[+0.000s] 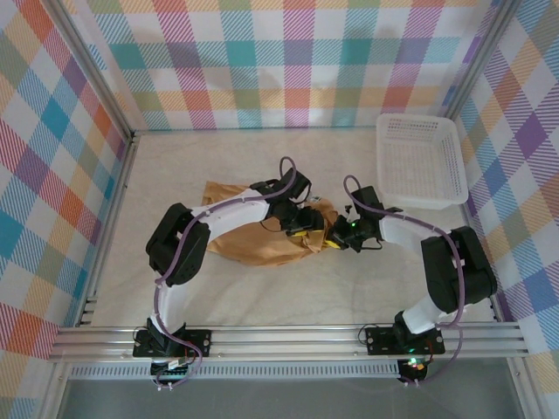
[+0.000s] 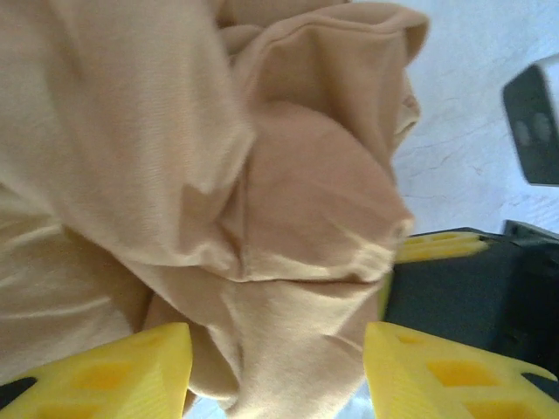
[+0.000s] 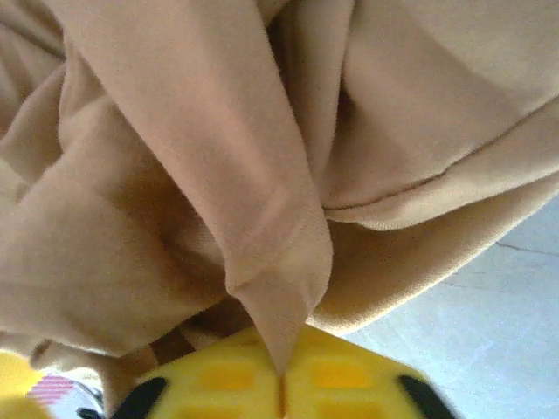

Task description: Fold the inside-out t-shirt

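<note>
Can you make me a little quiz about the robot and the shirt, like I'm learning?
1. True or false: the right pincer is shut on a fold of the t-shirt.
2. Pick one. The left pincer is coloured: A red, B yellow, C green.
3. Fill the gap: the white basket sits at the far ____ corner of the table.

Key: 1 true; 2 B; 3 right.

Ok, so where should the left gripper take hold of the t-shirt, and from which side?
Probably the hemmed fold of the t-shirt, bunched up as a ridge between the left gripper's open fingers. Come from above, astride that ridge, left of the point the right gripper pinches.
</note>
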You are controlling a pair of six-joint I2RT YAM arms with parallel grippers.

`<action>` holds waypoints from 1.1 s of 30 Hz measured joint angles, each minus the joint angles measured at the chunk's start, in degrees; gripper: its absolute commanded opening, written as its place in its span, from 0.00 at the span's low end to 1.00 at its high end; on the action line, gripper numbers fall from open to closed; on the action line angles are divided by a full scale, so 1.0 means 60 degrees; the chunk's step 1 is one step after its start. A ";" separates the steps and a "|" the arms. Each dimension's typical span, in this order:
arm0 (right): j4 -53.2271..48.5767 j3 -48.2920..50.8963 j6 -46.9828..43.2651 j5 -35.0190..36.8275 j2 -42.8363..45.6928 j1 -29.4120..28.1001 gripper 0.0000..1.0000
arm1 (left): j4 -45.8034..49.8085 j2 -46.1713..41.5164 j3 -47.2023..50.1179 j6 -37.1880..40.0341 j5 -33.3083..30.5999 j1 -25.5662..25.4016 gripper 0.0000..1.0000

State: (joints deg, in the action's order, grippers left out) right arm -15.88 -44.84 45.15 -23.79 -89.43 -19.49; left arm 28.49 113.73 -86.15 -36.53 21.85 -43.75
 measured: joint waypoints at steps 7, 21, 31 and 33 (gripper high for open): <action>0.0066 0.0102 0.0087 0.0135 0.0408 0.0000 0.00 | 0.0058 0.0863 -0.0933 0.0193 -0.0076 -0.0073 0.04; -0.0390 0.0794 -0.0499 0.1271 0.2412 -0.0040 0.00 | 0.0080 -0.1035 0.1067 -0.0087 -0.1355 0.0645 0.00; -0.0583 0.1045 -0.0641 0.1770 0.1665 -0.1464 0.14 | -0.1137 -0.1628 0.2656 -0.0954 -0.1428 0.0466 0.00; -0.0878 0.0816 -0.0692 0.1963 0.1683 -0.1508 0.15 | -0.1242 -0.1526 0.2637 -0.1005 -0.1421 0.0379 0.00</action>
State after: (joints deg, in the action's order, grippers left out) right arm -21.15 -39.94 40.99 -12.01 -79.33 -28.53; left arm 21.04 104.57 -70.32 -42.57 13.32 -41.47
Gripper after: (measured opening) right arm 0.140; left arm 0.049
